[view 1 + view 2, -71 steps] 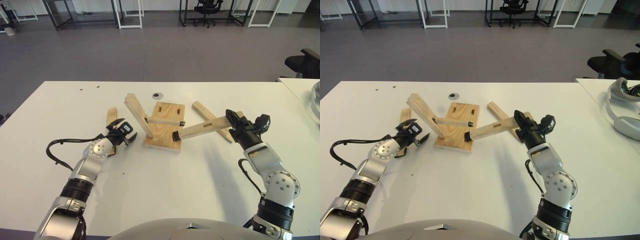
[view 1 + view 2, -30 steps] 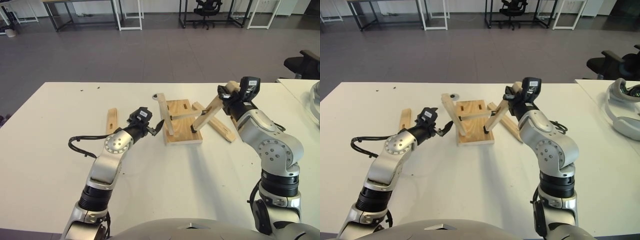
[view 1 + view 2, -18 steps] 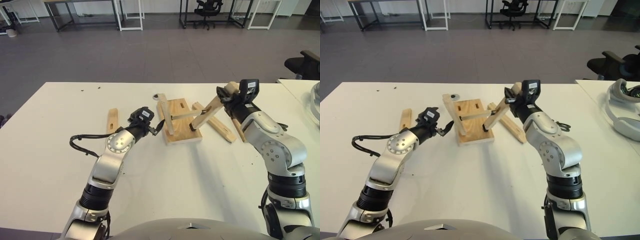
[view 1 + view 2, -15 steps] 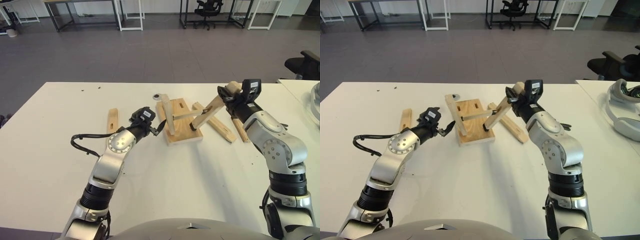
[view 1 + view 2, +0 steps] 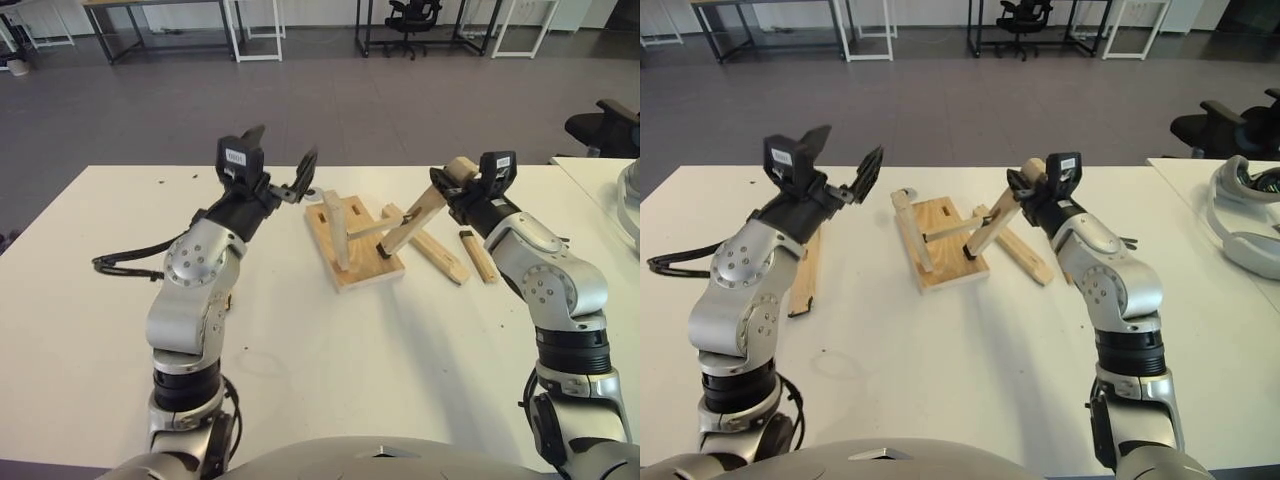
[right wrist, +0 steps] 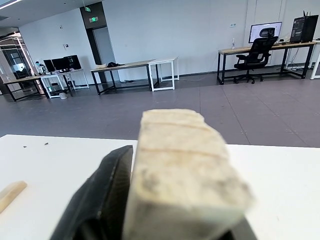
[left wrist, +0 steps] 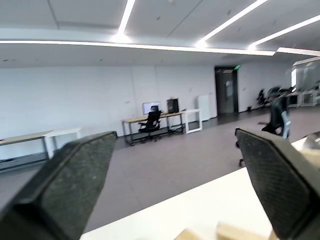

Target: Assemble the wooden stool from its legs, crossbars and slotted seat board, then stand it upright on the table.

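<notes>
The slotted seat board (image 5: pixel 362 262) lies flat on the white table (image 5: pixel 400 370). One leg (image 5: pixel 335 231) stands up from it. A thin crossbar (image 5: pixel 366 229) joins that leg to a second, slanted leg (image 5: pixel 418 217). My right gripper (image 5: pixel 459 187) is shut on the upper end of the slanted leg (image 6: pixel 182 170), above the table's far right part. My left gripper (image 5: pixel 274 170) is raised above the table to the left of the stool, open, with nothing between its fingers (image 7: pixel 70 185). Two loose wooden pieces (image 5: pixel 432 246) (image 5: pixel 481 259) lie to the right of the board. Another loose piece (image 5: pixel 806 264) lies under my left arm.
A small round ring (image 5: pixel 906 194) sits on the table just behind the board. A white headset (image 5: pixel 1246 226) rests on the neighbouring table at the far right. The near half of the table is bare.
My left gripper has lifted from beside the upright leg to well above the table, fingers still open. The seat board has turned slightly. My right gripper still holds the slanted leg.
</notes>
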